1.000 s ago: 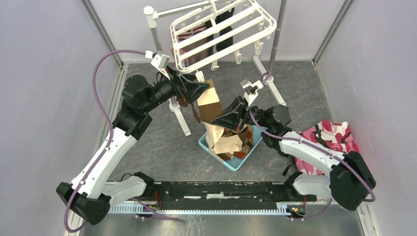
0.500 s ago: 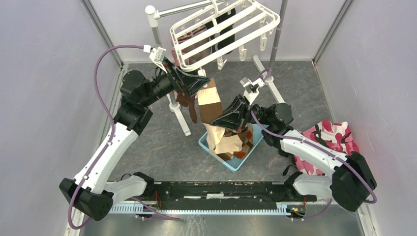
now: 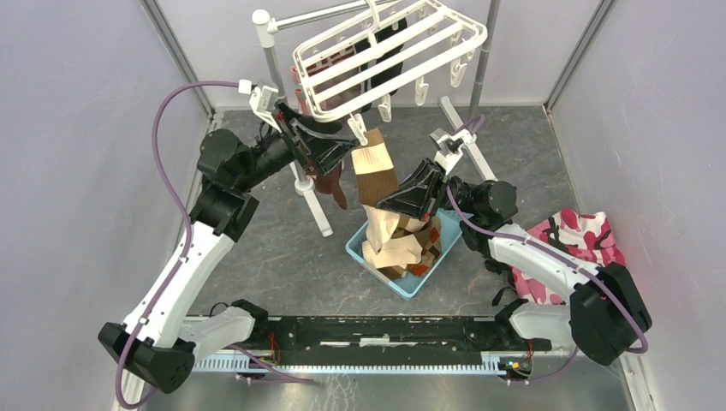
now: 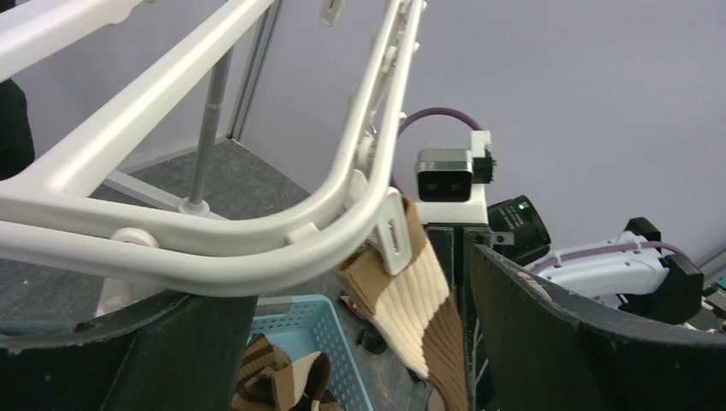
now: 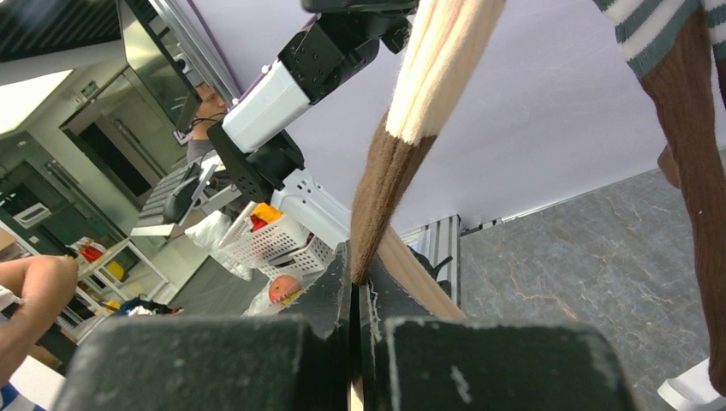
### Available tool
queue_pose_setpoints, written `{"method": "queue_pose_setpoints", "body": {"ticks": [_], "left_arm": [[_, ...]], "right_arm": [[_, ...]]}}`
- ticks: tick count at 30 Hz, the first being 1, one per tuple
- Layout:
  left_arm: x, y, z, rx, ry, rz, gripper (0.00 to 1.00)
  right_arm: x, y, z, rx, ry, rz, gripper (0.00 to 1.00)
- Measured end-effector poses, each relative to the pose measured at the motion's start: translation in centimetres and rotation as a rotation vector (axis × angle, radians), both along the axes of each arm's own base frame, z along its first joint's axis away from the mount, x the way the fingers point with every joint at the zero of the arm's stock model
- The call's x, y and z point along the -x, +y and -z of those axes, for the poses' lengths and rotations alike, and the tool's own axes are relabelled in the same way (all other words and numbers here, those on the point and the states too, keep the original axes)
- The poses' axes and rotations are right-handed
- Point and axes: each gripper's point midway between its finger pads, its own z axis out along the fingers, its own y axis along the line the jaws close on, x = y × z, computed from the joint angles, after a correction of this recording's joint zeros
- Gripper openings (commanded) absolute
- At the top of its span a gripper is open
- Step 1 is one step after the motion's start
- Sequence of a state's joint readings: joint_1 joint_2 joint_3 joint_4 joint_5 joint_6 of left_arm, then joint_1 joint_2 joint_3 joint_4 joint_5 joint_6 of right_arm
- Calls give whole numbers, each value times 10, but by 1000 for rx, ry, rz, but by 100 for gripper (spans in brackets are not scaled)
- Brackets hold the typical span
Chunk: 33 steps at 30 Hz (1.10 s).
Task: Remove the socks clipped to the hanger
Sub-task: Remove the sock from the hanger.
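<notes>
The white hanger (image 3: 389, 51) hangs tilted at the back, with a black sock (image 3: 392, 53) and a dark brown sock (image 3: 330, 184) on it. A brown-and-cream striped sock (image 3: 374, 167) hangs from a clip (image 4: 395, 235) at the frame's near corner (image 4: 257, 248). My left gripper (image 3: 344, 145) stands open just below that corner, and the clipped top of the striped sock (image 4: 411, 300) hangs between its fingers. My right gripper (image 3: 402, 201) is shut on the same sock (image 5: 437, 68) lower down, pinching its brown band at the jaws (image 5: 355, 282).
A light blue basket (image 3: 402, 284) below the sock holds several removed socks (image 3: 402, 244). A pink camouflage cloth heap (image 3: 582, 235) lies at the right. The grey stand's pole (image 3: 479, 68) and white feet (image 3: 312, 205) flank the hanger. Another brown sock (image 5: 685, 128) hangs beside the right gripper.
My left gripper has risen and drawn back a little under the hanger's corner, staying open. The right gripper has moved up and right with the sock. The hanger has swung slightly.
</notes>
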State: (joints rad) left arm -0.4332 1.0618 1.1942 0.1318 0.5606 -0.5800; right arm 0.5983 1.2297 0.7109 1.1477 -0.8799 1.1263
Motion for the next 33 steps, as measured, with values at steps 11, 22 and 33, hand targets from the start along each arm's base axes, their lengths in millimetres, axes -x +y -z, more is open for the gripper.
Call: {"method": "queue_pose_setpoints", "body": {"ticks": [11, 22, 33], "left_arm": [[10, 1, 3, 1, -21, 27, 98], [46, 5, 61, -80, 41, 113, 93], [65, 5, 69, -91, 4, 180, 99]], "right_arm": [[10, 5, 4, -23, 40, -63, 0], [17, 17, 11, -45, 108, -146, 0], [11, 28, 27, -24, 297, -221, 0]]}}
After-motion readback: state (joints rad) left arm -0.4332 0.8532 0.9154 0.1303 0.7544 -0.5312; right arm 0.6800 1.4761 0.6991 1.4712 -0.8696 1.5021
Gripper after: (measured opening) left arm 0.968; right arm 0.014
